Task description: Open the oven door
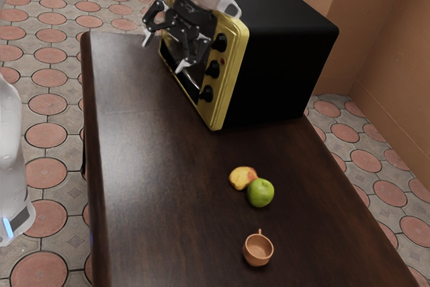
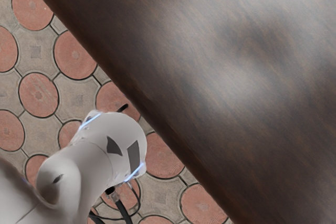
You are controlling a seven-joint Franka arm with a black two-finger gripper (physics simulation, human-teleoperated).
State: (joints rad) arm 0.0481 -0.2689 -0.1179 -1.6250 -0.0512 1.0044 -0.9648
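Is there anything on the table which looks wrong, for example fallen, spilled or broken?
Nothing stands out. The cup is upright and looks whole, the green apple lies beside the yellow fruit, and the oven stands upright. I see no spill on the table.

From where I stood, I could read no words, labels, brands, numbers or signs on anything in the room.

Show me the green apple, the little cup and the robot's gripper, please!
Green apple [image 1: 261, 193]: exterior view, middle of its round skin.
Little cup [image 1: 258, 250]: exterior view, the hollow inside.
Gripper [image 1: 163, 52]: exterior view, midway between its open fingertips.
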